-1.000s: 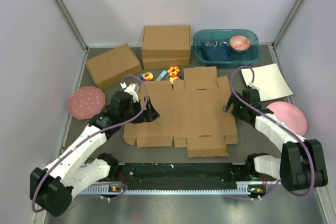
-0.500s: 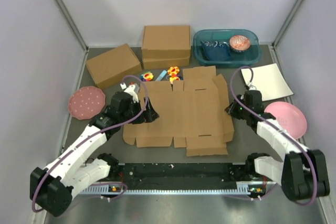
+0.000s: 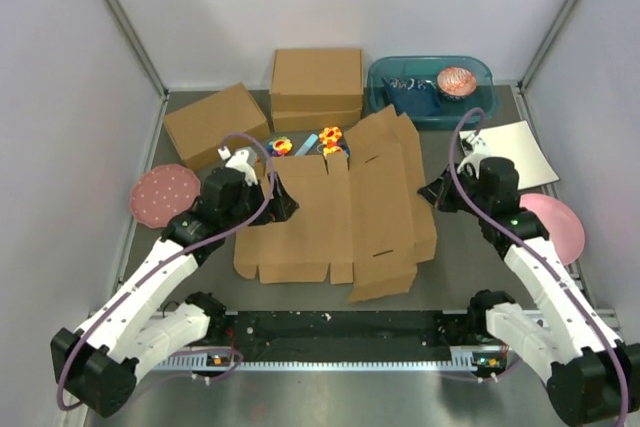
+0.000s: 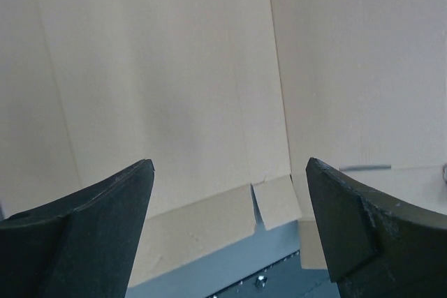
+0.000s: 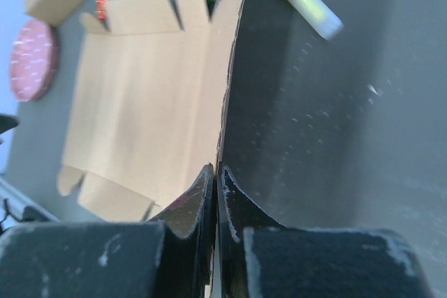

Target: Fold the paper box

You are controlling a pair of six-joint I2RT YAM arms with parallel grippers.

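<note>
The paper box (image 3: 300, 232) is a brown die-cut cardboard sheet lying mid-table, its right part (image 3: 385, 197) raised off the table and tilted leftward. My right gripper (image 3: 428, 194) is shut on that raised right edge; in the right wrist view the thin edge of the paper box (image 5: 147, 102) runs straight into the closed right gripper (image 5: 218, 169). My left gripper (image 3: 283, 209) hovers open over the sheet's left half. In the left wrist view the paper box (image 4: 160, 88) fills the frame, and the left gripper (image 4: 230, 165) has nothing between its fingers.
A smaller angled brown box (image 3: 215, 124) and a taller brown box (image 3: 316, 87) stand at the back. A teal bin (image 3: 432, 90) is back right. Pink plates lie at the left (image 3: 163, 195) and right (image 3: 555, 222). White paper (image 3: 510, 152) and small toys (image 3: 305, 142) lie nearby.
My right gripper closed on the box's right edge and lifted it, tilting the right part up and to the left. The left arm shifted slightly toward the back.
</note>
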